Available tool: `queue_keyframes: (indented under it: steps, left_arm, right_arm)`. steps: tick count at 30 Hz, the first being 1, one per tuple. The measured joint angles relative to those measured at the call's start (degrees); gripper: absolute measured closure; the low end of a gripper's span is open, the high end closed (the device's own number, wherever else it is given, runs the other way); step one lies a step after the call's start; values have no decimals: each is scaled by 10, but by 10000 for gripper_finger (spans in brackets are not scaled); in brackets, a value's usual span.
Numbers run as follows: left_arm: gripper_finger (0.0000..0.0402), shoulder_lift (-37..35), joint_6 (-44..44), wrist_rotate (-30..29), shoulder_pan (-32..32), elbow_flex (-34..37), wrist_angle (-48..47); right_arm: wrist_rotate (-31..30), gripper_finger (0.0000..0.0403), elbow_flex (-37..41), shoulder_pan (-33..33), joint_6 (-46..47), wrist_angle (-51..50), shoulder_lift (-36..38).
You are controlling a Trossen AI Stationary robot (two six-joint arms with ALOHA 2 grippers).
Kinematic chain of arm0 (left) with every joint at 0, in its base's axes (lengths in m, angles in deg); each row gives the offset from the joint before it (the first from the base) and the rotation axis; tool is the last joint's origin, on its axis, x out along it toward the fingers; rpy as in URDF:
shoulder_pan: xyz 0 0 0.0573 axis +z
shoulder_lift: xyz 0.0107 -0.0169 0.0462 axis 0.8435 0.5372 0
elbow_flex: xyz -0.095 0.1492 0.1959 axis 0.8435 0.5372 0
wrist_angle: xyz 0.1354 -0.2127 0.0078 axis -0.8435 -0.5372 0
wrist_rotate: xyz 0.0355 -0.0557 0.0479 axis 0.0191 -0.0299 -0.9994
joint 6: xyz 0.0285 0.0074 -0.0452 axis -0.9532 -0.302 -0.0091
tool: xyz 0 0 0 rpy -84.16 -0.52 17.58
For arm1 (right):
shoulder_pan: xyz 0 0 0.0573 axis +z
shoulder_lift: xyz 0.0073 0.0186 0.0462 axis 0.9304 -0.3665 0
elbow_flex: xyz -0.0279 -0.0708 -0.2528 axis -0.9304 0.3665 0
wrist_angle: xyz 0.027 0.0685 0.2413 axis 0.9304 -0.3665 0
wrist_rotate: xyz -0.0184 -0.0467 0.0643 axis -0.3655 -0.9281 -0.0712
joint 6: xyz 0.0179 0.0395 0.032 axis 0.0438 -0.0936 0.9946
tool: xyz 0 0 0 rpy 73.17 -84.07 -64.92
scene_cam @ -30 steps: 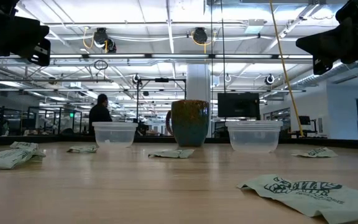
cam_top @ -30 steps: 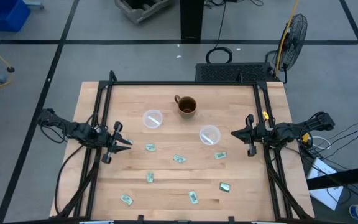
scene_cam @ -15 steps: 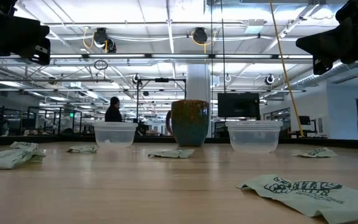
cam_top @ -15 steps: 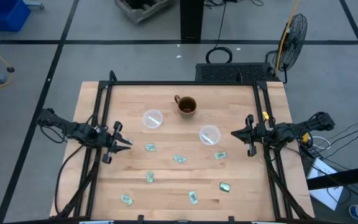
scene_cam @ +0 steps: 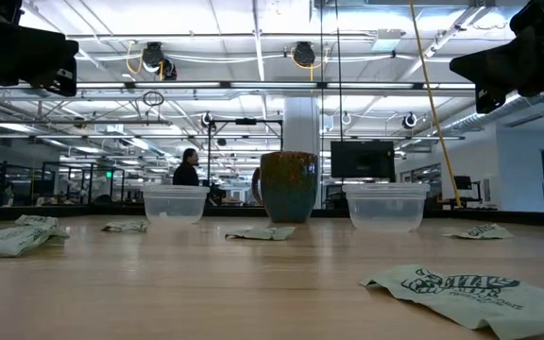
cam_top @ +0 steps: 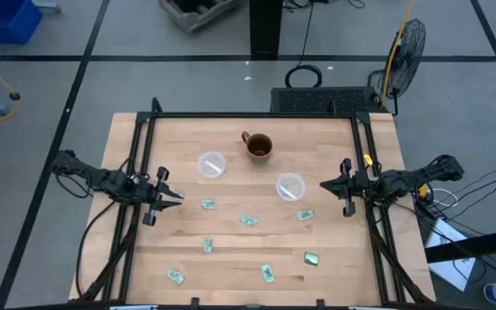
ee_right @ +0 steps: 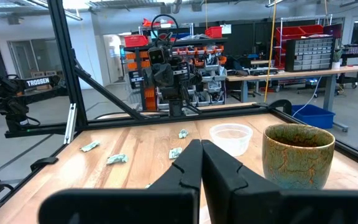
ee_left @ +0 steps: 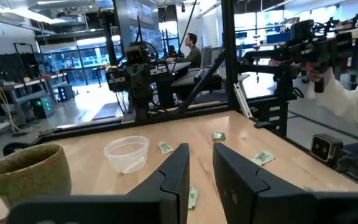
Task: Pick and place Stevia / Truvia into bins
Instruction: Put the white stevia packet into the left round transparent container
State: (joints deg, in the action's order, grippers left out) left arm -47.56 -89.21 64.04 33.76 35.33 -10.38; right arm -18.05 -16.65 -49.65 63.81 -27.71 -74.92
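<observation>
Left pincer: parked at the bench's 9 o'clock edge, fingers slightly apart in its wrist view, holding nothing.
Right pincer: at the 3 o'clock edge, fingers pressed together, empty too.
Packets: eight small pale green-and-white paper sweetener packets lie flat across the 6 o'clock half of the light wooden bench; none binned yet, I'd say.
Closest grab: the packet near the left pincer lies toward 3 o'clock from it, the nearest pairing; long axis too small to call.
Bins: left clear round plastic cup toward 12 o'clock of that packet; right clear cup just off the right pincer.
Extra: brown glazed mug between the cups, toward 12.
</observation>
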Motion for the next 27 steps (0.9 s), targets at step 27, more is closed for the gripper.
queue_keyframes:
  steps: [27]
  left_arm:
    - [323, 0, 49, 0, 0, 0, 129]
  right_arm:
    - [1, 403, 0, 0, -44, -1, 0]
